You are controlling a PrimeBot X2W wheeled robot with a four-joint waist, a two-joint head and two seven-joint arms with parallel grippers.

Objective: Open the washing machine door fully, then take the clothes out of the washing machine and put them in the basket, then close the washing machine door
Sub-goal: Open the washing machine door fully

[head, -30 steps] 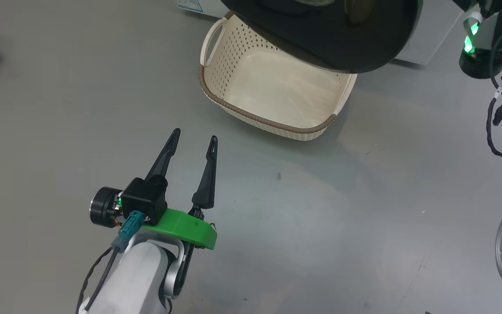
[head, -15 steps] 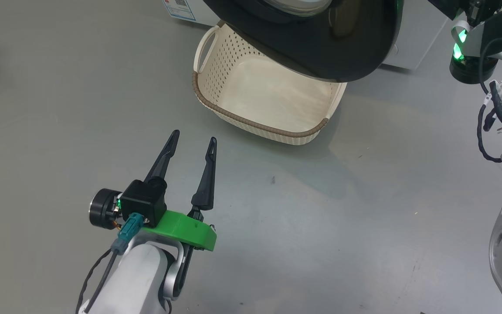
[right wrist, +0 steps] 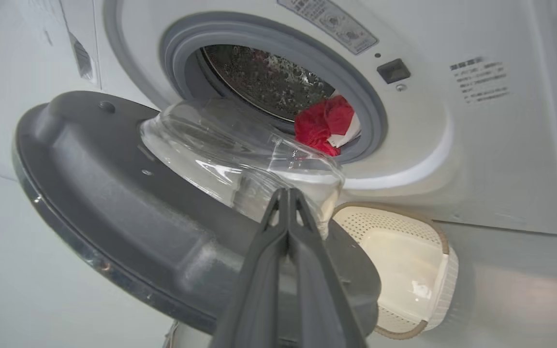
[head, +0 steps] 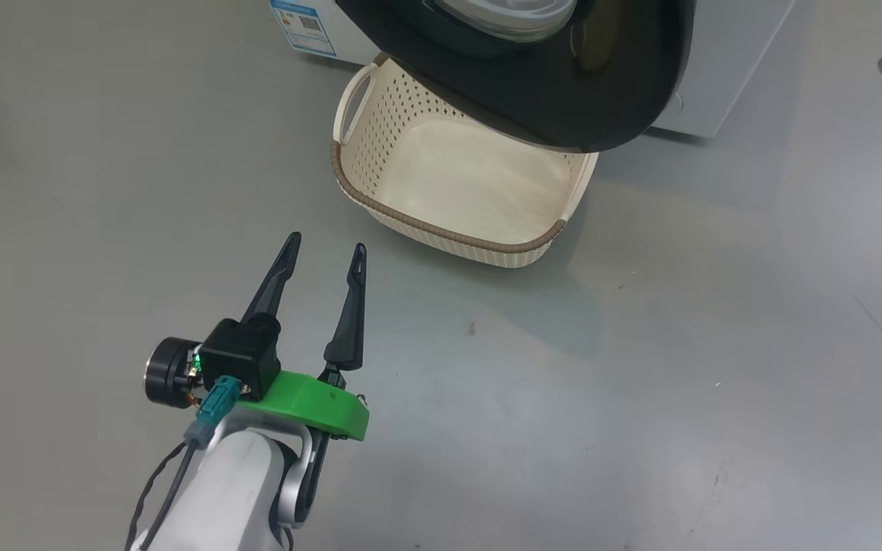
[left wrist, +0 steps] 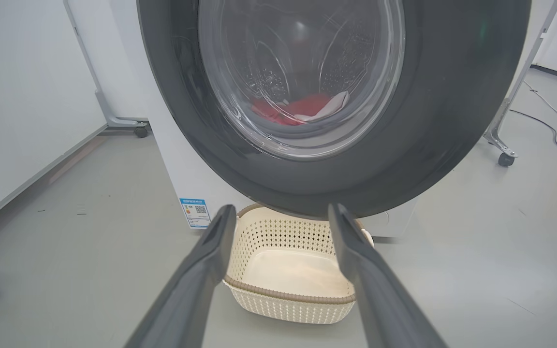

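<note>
The large round washing machine door (right wrist: 128, 212) with its glossy black rim and bulging clear glass bowl stands swung out from the front of the big white box-shaped washing machine (right wrist: 501, 145), its glass facing the grey seal ring. The clothes (right wrist: 322, 124), a bright red fabric bundle with a strip of white, lie inside the perforated steel drum at the lower edge of its opening, just behind the seal. On the grey floor (head: 640, 383) at the foot of the machine sits the cream perforated plastic basket (head: 441, 229) with a brown woven-look rim and white handles; it holds nothing, and the door overhangs its far side. The right gripper (right wrist: 286, 193) has its two dark fingers pressed together, holding nothing, the tips close before the glass bowl on the door's inner face; whether they touch it cannot be told. The left gripper (head: 326, 245) hangs over bare floor near the basket's near rim, fingers spread wide, pointing toward the door and gripping nothing.
</note>
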